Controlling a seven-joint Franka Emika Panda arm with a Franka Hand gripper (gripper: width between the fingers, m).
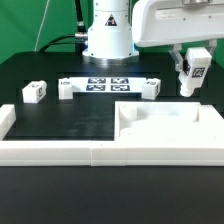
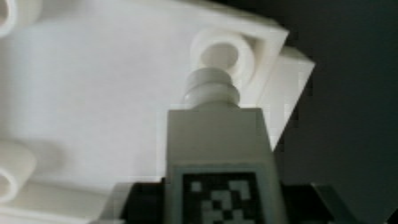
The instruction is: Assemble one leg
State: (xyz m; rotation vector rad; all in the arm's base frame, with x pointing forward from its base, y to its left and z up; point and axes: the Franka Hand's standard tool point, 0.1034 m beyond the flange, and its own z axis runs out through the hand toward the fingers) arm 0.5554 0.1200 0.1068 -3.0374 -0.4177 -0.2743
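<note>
My gripper (image 1: 192, 62) is shut on a leg (image 1: 190, 74), a stubby white block with a black-and-white tag, and holds it upright above the far right corner of the large white square panel (image 1: 170, 125). In the wrist view the leg (image 2: 217, 140) runs out from between my dark fingers (image 2: 139, 202). Its ribbed screw tip (image 2: 210, 84) points at a round corner recess (image 2: 228, 47) of the panel (image 2: 89, 100), close to it; I cannot tell whether they touch.
Three loose legs lie on the black table: one at the exterior view's left (image 1: 34, 92), one beside the marker board (image 1: 66, 88), one on its other side (image 1: 150, 87). The marker board (image 1: 108, 83) lies before the robot base. Long white border rails (image 1: 100, 152) run along the front and left.
</note>
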